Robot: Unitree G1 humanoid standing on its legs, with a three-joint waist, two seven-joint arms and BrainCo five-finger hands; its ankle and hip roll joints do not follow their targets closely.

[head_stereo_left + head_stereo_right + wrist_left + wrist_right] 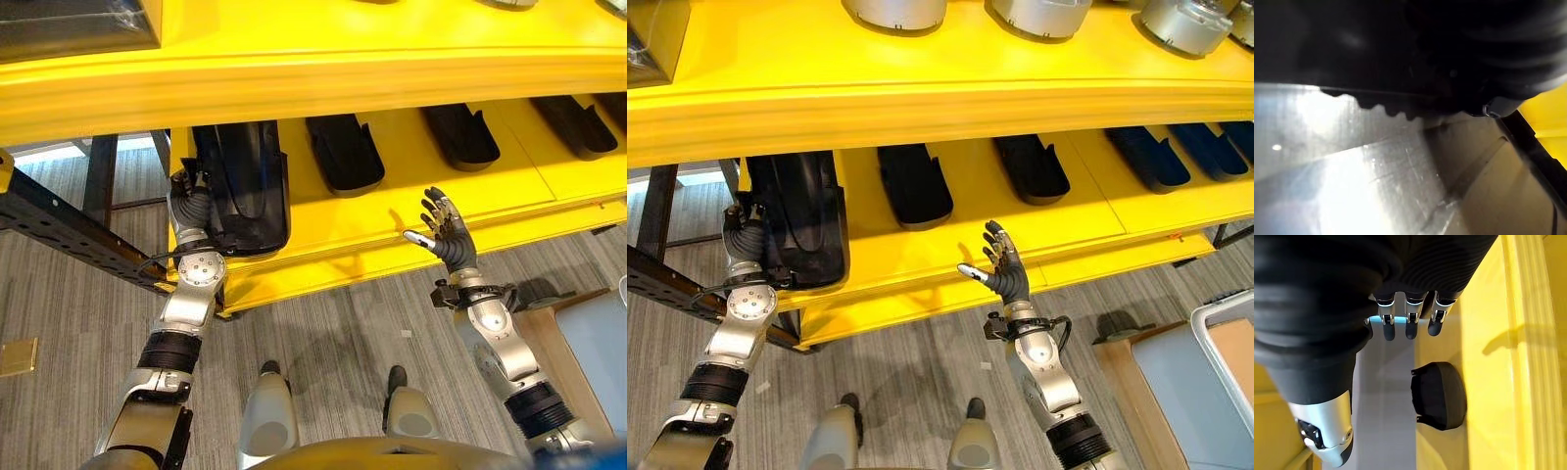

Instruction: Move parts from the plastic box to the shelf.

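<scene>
— Worrying about that black part (240, 186) at the left end of the yellow shelf (411, 220): its front hangs past the edge, so it may tip off if pushed unevenly.

— And the left hand (188, 196)?

— Against the part's left side; I can't tell whether its fingers grip. The right hand (446, 230) hovers before the shelf, fingers spread, holding nothing. Other black parts (345, 154) already sit in a row.

Glossy yellow shelf (392, 59), black plastic part (240, 186)
</scene>
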